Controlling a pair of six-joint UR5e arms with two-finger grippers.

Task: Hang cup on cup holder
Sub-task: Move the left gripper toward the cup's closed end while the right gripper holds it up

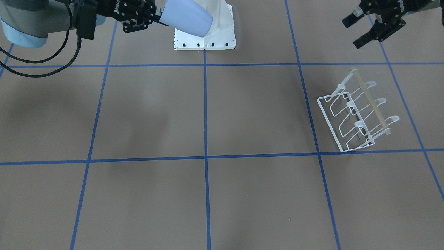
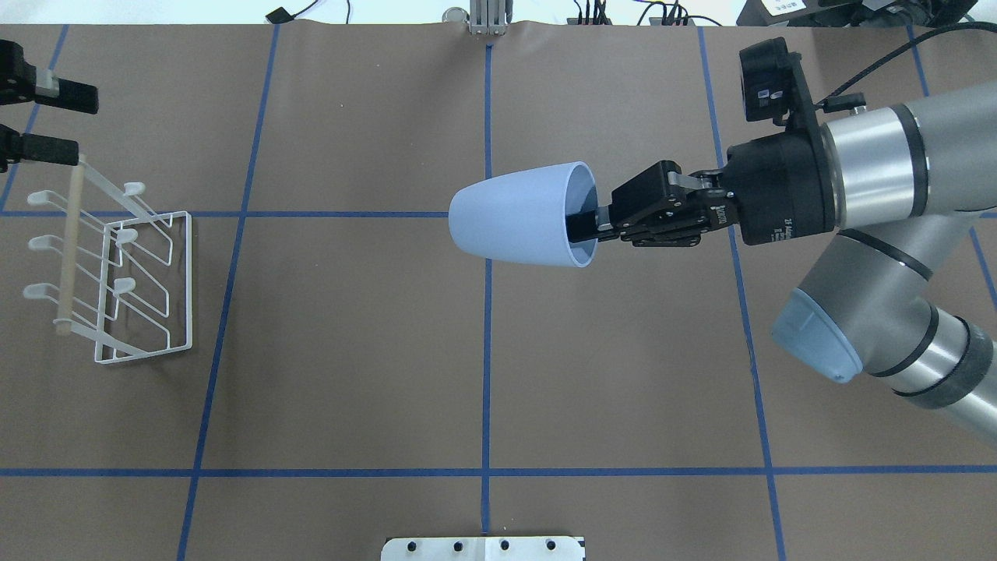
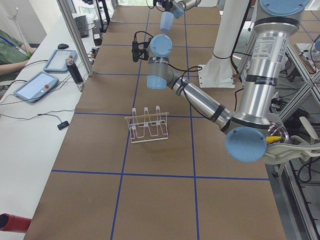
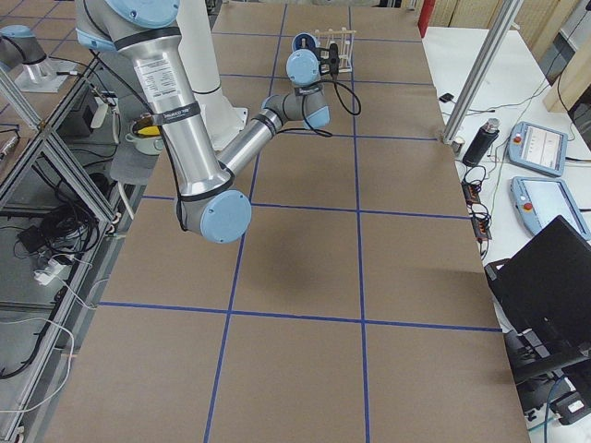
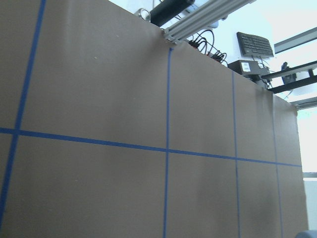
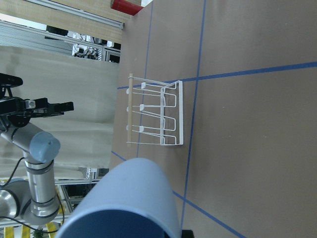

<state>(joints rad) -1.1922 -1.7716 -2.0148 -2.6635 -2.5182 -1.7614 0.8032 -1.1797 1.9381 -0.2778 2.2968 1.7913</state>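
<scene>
Cup [image 2: 518,224], judged light, stiff and smooth, hangs sideways in the air well apart from the cup holder [image 2: 125,234], its rim wall pinched by the right gripper [image 2: 592,226], a sound hold; the left gripper [image 2: 66,121], jaws wide, hovers beside that rack.

White lettering shows only on the right gripper [image 2: 586,227]. On its black body, a small brand word seen on its side in the front-facing view seems to read ROBOTIQ. In the overhead view a two-line white label farther back on that body begins "2F". The rest is too small to read.
</scene>
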